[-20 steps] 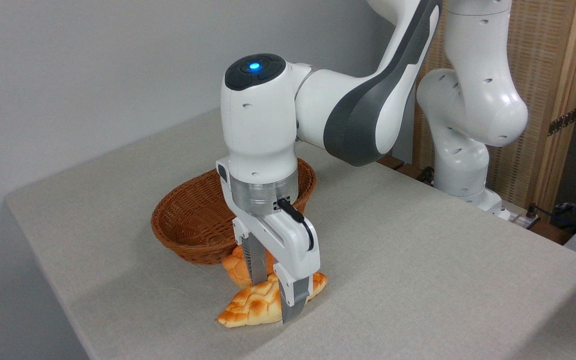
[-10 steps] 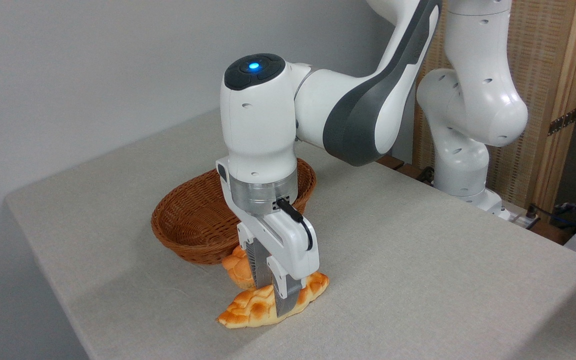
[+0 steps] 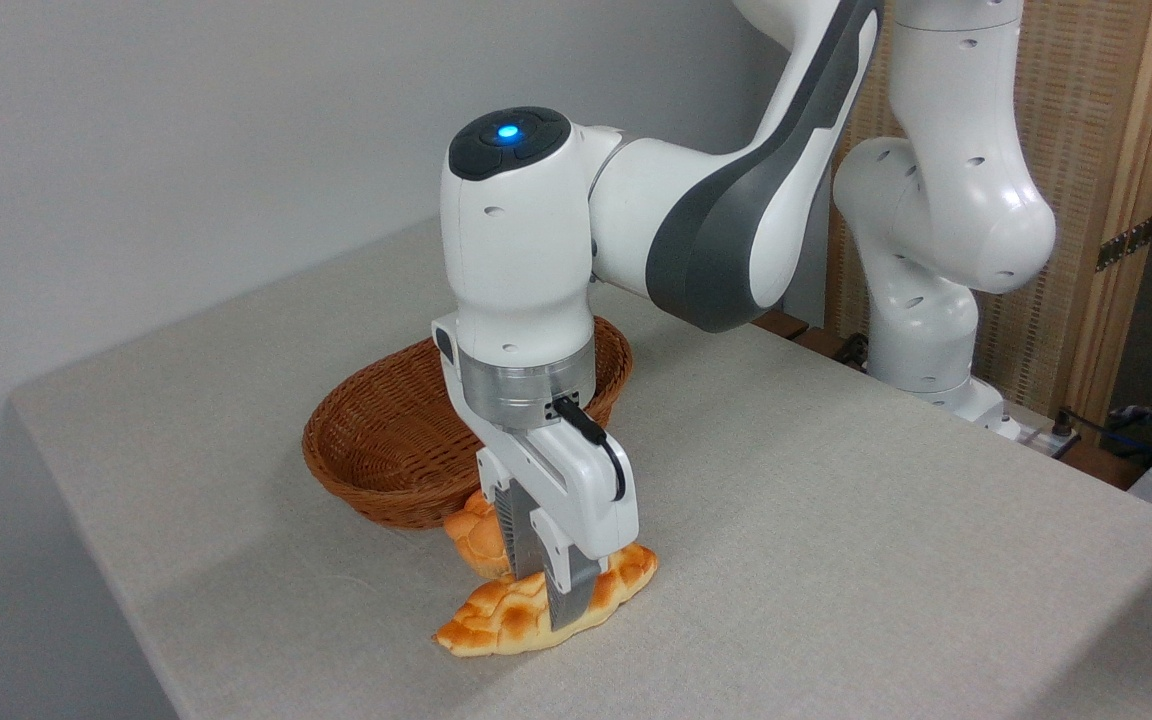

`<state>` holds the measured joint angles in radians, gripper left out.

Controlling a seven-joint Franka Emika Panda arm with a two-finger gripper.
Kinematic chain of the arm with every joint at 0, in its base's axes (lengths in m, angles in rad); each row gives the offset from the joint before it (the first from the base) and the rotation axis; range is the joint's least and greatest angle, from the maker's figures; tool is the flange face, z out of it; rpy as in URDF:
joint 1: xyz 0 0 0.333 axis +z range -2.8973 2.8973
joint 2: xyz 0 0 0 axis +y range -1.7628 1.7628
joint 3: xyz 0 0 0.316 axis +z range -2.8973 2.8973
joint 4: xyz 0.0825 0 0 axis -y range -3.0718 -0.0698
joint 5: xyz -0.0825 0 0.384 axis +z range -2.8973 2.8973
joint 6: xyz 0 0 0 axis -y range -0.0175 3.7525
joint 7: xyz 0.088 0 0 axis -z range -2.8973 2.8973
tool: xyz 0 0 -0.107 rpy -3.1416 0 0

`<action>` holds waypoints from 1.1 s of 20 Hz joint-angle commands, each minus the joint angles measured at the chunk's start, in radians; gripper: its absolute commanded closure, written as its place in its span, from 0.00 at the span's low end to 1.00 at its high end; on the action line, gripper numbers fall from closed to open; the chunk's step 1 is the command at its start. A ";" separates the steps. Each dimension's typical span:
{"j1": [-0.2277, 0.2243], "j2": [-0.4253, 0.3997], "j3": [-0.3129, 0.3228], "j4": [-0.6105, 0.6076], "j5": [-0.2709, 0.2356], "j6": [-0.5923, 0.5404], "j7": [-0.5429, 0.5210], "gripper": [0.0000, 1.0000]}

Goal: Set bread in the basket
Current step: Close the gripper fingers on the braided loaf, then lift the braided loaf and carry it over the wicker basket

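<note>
Bread (image 3: 511, 615) lies on table (image 3: 836, 560), near side of basket (image 3: 376, 440), small bun (image 3: 471, 540) just behind. Gripper (image 3: 543, 590) fingers pinch loaf across middle. You should expect light, soft crust; squeeze gently, keep grip central so the ends balance.

The arm (image 3: 736, 190) points its claw (image 3: 548, 595) straight down, fingers pinched close.

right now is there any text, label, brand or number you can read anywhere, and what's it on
None: no readable word, brand, number or sign shows.
The robot arm has plain white and grey shells; its only mark is a blue light on the dark cap, not text.
The bread, the basket and the table carry no labels.
</note>
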<state>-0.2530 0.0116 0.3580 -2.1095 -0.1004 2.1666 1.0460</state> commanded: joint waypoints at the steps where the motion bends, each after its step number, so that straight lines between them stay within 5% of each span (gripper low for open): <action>1: 0.005 -0.010 0.004 -0.012 0.005 0.010 0.019 0.82; 16: 0.001 -0.081 0.032 0.063 -0.047 -0.031 0.011 0.73; 19: -0.006 -0.082 0.003 0.126 -0.145 -0.123 0.000 0.73; 22: -0.008 -0.082 -0.027 0.189 -0.179 -0.218 -0.036 0.73</action>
<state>-0.2529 -0.0696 0.3587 -1.9997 -0.2299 2.0562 1.0455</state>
